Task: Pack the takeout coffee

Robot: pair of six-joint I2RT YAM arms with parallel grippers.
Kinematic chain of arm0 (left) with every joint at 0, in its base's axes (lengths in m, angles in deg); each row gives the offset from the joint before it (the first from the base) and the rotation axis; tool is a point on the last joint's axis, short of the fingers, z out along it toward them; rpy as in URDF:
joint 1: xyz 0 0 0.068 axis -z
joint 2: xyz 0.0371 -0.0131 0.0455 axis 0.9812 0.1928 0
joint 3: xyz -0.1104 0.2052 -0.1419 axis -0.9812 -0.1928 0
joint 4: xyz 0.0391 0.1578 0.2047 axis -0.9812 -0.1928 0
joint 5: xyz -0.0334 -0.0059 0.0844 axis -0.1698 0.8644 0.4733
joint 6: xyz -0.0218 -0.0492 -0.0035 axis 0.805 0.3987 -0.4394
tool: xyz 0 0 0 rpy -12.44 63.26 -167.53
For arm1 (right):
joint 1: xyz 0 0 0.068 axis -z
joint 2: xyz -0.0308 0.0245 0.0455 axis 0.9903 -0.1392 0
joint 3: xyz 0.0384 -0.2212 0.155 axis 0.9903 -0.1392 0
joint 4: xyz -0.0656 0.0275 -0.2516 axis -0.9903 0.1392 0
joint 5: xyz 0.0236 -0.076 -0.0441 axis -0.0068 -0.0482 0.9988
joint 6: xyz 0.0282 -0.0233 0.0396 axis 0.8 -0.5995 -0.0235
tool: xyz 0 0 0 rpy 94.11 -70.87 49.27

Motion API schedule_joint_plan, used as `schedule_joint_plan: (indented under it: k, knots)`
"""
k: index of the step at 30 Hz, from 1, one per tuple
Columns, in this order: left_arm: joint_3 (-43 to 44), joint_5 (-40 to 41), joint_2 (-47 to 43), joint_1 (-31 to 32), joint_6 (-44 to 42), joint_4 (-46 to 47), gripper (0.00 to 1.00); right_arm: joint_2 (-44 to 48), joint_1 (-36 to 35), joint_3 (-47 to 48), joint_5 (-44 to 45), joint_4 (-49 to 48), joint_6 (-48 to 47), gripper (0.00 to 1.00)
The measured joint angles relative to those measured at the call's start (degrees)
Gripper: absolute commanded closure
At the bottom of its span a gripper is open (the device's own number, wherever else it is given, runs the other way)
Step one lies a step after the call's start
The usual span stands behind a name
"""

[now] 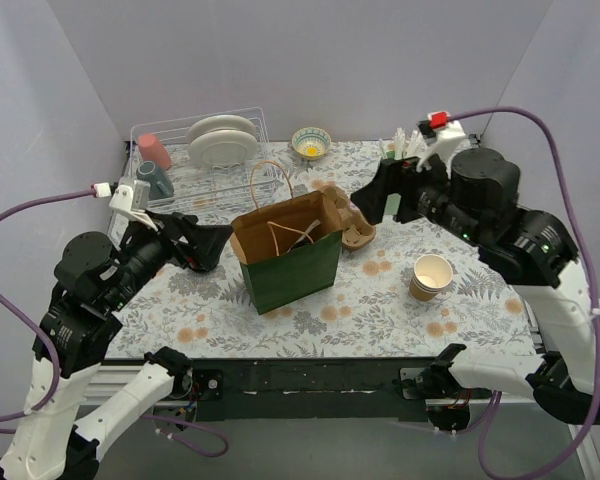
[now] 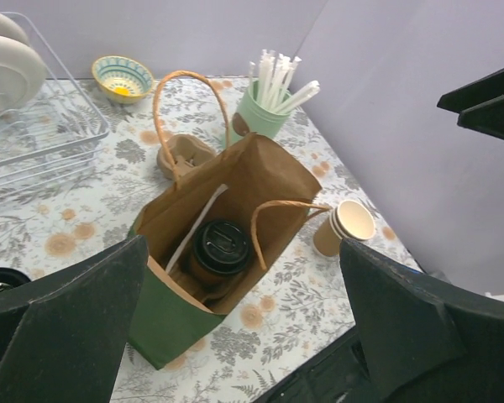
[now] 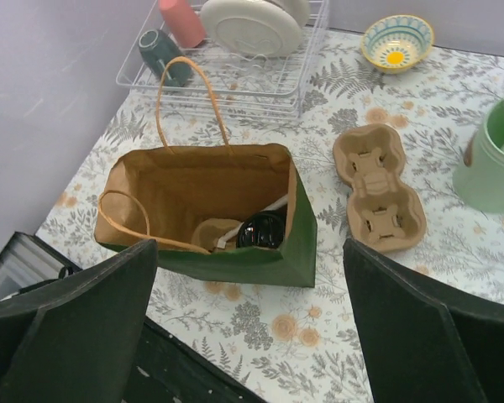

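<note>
Coffee (image 2: 221, 248) is seen inside the bag (image 2: 164, 323), both pairs of jaws are spread wide and empty, so only withdrawal is judged needed.

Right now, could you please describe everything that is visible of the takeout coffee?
The takeout coffee is a small brown paper cup closed with a round, glossy black plastic lid with moulded ridges. It sits low inside the open paper bag, which is green outside and brown inside, with its lid facing up. Only the lid and a little of the brown wall show; the bag hides the rest. A white strip leans close beside it, and one bag handle droops next to it.
</note>
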Motion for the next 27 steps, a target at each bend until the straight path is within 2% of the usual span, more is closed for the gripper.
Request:
schedule_joint_plan:
  k: [7, 13, 27]
  knots:
    - [0.07, -4.00, -1.49, 0.00, 2.86, 0.68, 0.02, 9.79, 0.02, -4.83, 5.16, 4.00, 8.35, 0.01]
    - [-2.32, -4.90, -7.28, 0.00, 5.53, 1.84, 0.02, 12.48, 0.00, -7.10, 7.93, 5.95, 12.55, 0.01]
    - [-3.26, -4.83, -8.81, 0.00, 7.72, 1.90, 0.02, 15.93, 0.00, -11.61, 9.84, 5.49, 12.94, 0.01]
